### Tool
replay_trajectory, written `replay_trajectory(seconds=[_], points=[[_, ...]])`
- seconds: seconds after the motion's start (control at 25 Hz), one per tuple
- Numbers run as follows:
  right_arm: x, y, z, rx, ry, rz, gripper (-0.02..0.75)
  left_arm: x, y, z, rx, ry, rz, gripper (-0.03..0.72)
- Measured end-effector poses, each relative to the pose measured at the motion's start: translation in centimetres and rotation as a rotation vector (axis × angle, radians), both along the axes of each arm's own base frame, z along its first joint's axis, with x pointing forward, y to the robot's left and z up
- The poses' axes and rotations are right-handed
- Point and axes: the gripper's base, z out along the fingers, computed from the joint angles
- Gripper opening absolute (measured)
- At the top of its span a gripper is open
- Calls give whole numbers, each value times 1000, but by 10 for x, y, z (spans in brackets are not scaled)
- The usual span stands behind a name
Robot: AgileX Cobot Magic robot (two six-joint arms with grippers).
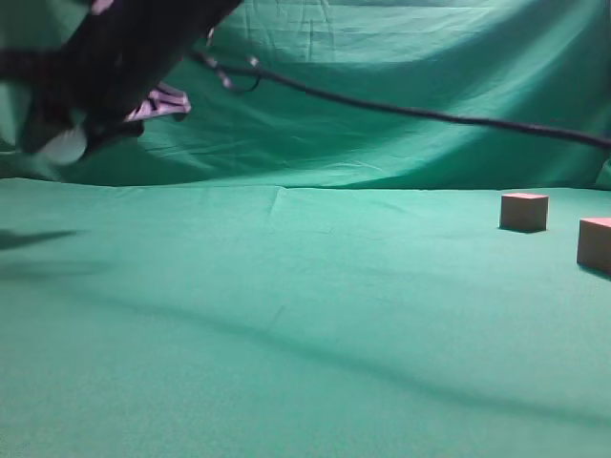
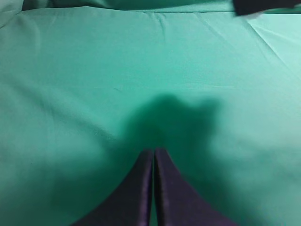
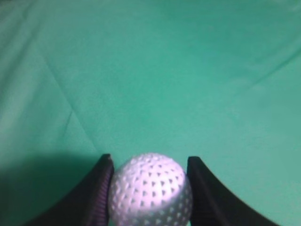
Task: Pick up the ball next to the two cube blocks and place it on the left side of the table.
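Observation:
The white dimpled golf ball (image 3: 150,190) sits between the two dark fingers of my right gripper (image 3: 150,159), which is shut on it above the green table (image 3: 155,70). In the exterior view this gripper (image 1: 57,134) has reached across to the upper left and holds the ball (image 1: 67,148) well above the cloth (image 1: 286,315). The two reddish-brown cube blocks stand at the far right, one further back (image 1: 524,211) and one at the frame edge (image 1: 595,243). My left gripper (image 2: 154,151) is shut and empty above bare cloth.
A black cable (image 1: 430,114) runs across the green backdrop from the right toward the raised arm. A dark piece of the other arm (image 2: 263,5) shows at the top right of the left wrist view. Shadows lie on the cloth at the left.

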Motion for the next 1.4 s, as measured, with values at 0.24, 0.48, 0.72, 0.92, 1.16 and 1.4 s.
replay_trajectory(seconds=[0.24, 0.48, 0.72, 0.92, 1.16, 1.4], points=[[4, 15, -43, 22, 49, -37, 326, 0, 0, 0, 0, 0, 0, 0], [5, 17, -55, 25, 61, -37, 387, 0, 0, 0, 0, 0, 0, 0], [8, 17, -37, 19, -12, 25, 645, 0, 0, 0, 0, 0, 0, 0], [24, -8, 29, 50, -46, 77, 514, 0, 0, 0, 0, 0, 0, 0], [25, -68, 110, -31, 94, 98, 52, 0, 0, 0, 0, 0, 0, 0], [6, -134, 167, -349, 193, -125, 0, 0, 0, 0, 0, 0, 0, 0]])
